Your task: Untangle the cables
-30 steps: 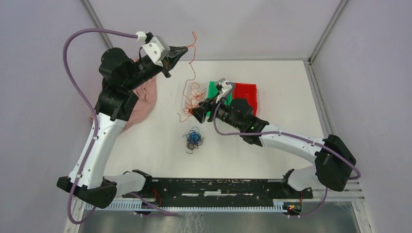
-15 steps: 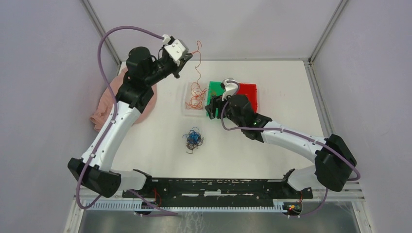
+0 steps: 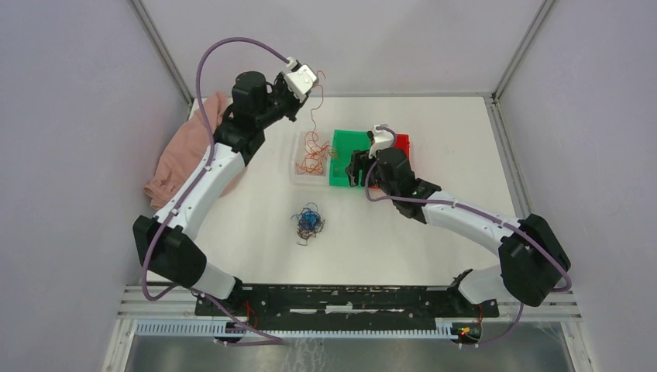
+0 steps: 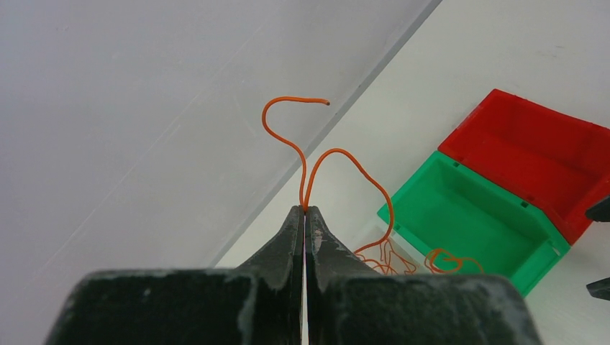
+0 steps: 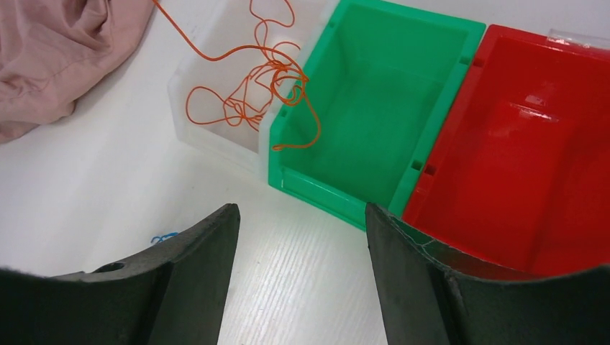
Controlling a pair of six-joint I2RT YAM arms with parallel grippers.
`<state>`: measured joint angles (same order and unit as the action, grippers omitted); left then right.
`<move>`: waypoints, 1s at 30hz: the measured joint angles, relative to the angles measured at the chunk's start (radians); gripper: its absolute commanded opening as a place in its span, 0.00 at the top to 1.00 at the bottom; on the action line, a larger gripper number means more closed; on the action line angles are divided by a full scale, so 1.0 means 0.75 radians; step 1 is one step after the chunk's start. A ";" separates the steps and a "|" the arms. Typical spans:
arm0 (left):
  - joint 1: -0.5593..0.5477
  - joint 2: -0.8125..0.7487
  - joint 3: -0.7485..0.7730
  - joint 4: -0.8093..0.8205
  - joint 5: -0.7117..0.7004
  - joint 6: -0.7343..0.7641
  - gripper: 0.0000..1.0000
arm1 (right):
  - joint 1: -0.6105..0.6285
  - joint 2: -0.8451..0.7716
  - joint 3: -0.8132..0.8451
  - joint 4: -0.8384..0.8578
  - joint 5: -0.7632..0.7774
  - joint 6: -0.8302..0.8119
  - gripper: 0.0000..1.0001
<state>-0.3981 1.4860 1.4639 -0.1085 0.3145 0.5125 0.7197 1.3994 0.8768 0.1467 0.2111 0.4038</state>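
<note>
Left claw [image 4: 305, 210] pinched shut on orange cable [image 4: 338, 150] looping toward 12 o'clock, right claw [image 5: 301, 210] gaping empty, same cable's tangle at its 11 o'clock

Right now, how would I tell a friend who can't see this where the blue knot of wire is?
On the white table, find the green bin, then look from it toward the arms' bases. The blue-and-dark wire tangle lies there alone on bare tabletop, unlike the orange wire, which trails from the clear tray up to the left gripper.
</note>
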 measured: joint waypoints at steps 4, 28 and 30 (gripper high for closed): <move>0.009 0.044 0.031 0.020 -0.010 0.002 0.97 | -0.014 -0.002 -0.026 -0.007 -0.002 0.012 0.29; 0.100 0.072 0.052 0.222 -0.064 -0.053 0.97 | -0.028 -0.002 -0.038 -0.007 -0.039 0.061 0.29; 0.100 0.104 0.048 0.210 -0.063 -0.052 0.97 | -0.029 -0.002 -0.044 -0.006 -0.040 0.060 0.29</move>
<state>-0.3229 1.5642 1.5002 0.0490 0.2676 0.4732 0.6979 1.3983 0.8440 0.1421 0.1814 0.4488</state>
